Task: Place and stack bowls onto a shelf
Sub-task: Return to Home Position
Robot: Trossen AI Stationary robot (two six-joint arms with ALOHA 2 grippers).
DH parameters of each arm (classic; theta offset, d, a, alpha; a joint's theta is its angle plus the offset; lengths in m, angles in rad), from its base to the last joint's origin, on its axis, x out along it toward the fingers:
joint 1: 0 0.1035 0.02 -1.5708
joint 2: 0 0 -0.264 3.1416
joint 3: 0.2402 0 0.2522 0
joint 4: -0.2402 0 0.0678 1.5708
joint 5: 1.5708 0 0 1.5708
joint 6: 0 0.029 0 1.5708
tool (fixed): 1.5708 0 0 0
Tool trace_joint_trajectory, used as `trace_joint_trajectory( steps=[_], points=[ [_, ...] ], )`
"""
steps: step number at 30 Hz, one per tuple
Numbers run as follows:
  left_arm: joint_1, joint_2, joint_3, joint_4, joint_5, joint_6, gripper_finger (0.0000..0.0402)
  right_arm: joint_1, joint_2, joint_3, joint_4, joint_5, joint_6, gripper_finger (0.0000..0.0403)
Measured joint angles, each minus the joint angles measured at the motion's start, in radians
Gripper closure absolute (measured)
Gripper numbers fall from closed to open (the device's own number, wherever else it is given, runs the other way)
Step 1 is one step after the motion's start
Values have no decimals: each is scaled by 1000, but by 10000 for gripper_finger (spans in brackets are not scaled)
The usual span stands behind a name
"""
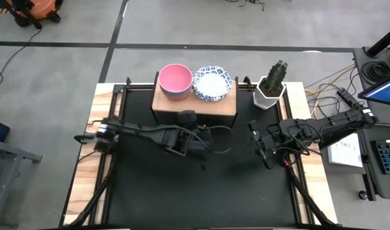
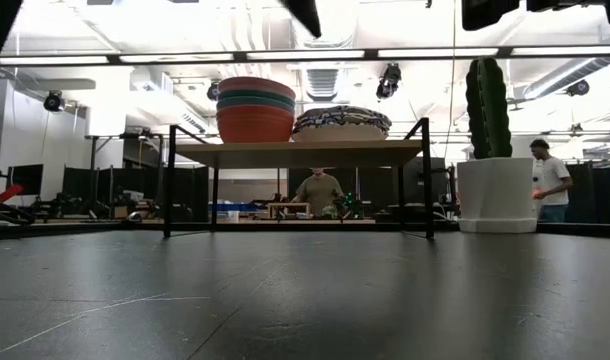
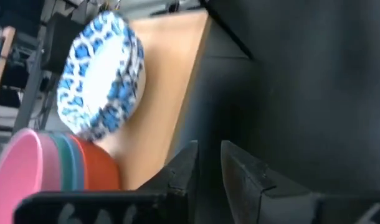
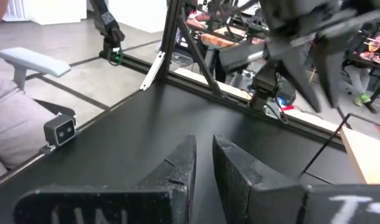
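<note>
The black surface (image 1: 201,185) carries the shelf (image 1: 201,107) at its far edge. On the shelf, a pink-topped stack of bowls (image 1: 176,81) stands left and a blue-patterned white stack (image 1: 212,83) right. Near of the shelf, the left pincer (image 3: 209,152) and right pincer (image 4: 204,144) are both nearly closed and empty.

the shelf (image 1: 196,106), a small light wood board on thin dark legs, stands at the far middle of the table (image 1: 201,188). on its left half sits a nested stack of plain bowls (image 1: 176,81), upright, pink on top, then green and blue rims, red at the bottom. just beside it, on the right half, the white bowls (image 1: 212,83) with blue-patterned scalloped rims sit nested in a lower stack.
</note>
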Motion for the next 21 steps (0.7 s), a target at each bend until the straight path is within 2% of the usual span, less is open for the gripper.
trace_joint_trajectory(
  steps=[3, 7, 13, 15, 17, 21],
  points=[
    [-21, -100, -224, 132, 3, -42, 359, 0, 0, 0, 0, -1, 0, 360],
    [-62, -298, -605, 489, 95, -3, 362, 0, 0, 0, 0, -1, 0, 360],
    [-82, -628, -1190, 1182, 440, 182, 363, 0, 0, 0, 15, -1, 0, 360],
    [-70, -743, -1351, 1352, 496, 200, 363, 0, 1, 0, 28, -1, 0, 360],
    [-63, -846, -1489, 1456, 443, 181, 363, 0, 1, 0, 23, 0, 0, 360],
    [-62, -1008, -1686, 1606, 215, 65, 363, 0, 2, 0, 24, 15, 1, 360]
  ],
)
